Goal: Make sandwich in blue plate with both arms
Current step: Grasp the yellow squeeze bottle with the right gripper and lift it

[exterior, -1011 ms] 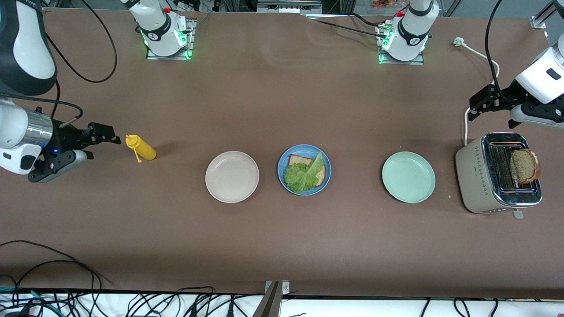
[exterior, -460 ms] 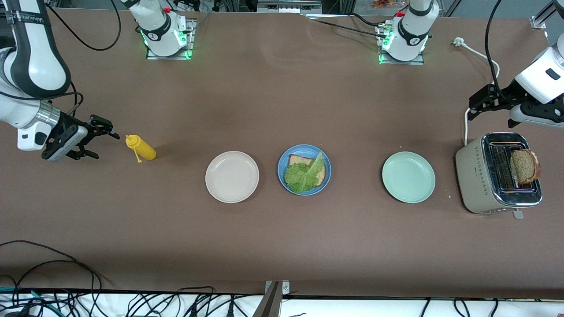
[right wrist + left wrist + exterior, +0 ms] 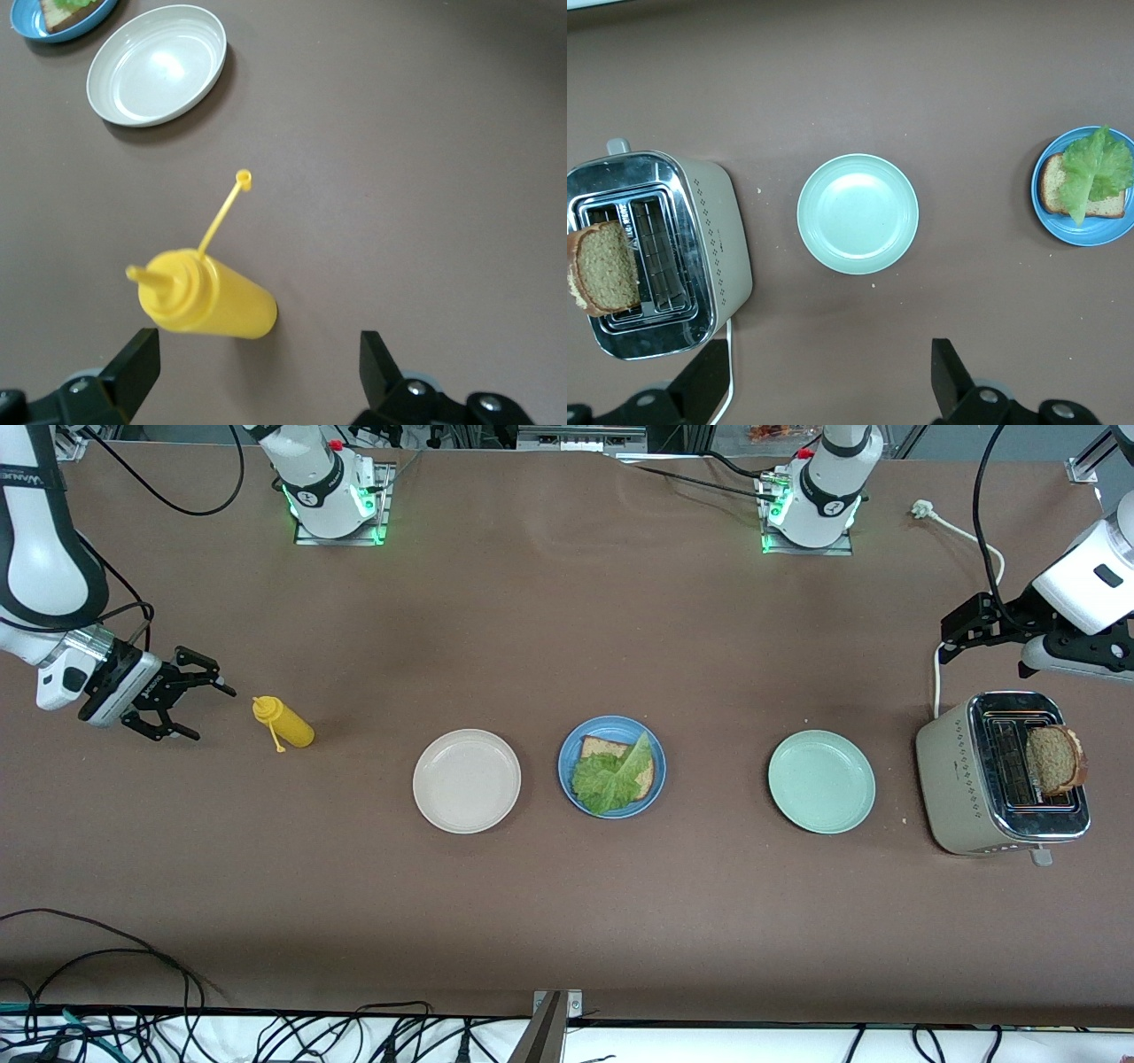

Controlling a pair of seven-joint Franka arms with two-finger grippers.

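The blue plate (image 3: 567,772) sits mid-table and holds one brown bread slice (image 3: 595,746) with a green lettuce leaf (image 3: 611,777) on it. A second bread slice (image 3: 1054,760) stands in the toaster (image 3: 961,779) at the left arm's end. My left gripper (image 3: 955,640) is open and empty, over the table by the toaster's cord. Its wrist view shows the toaster (image 3: 718,230), that slice (image 3: 604,266) and the blue plate (image 3: 1090,237). My right gripper (image 3: 205,701) is open and empty beside the yellow squeeze bottle (image 3: 283,724), which lies just ahead of its jaws in the right wrist view (image 3: 213,301).
A cream-white plate (image 3: 467,781) lies beside the blue plate toward the right arm's end. A mint-green plate (image 3: 821,781) lies toward the left arm's end. The white power cord (image 3: 936,664) runs from the toaster. Cables hang along the table's near edge.
My right arm swung and its gripper turned to face the yellow bottle. The left arm barely moved.
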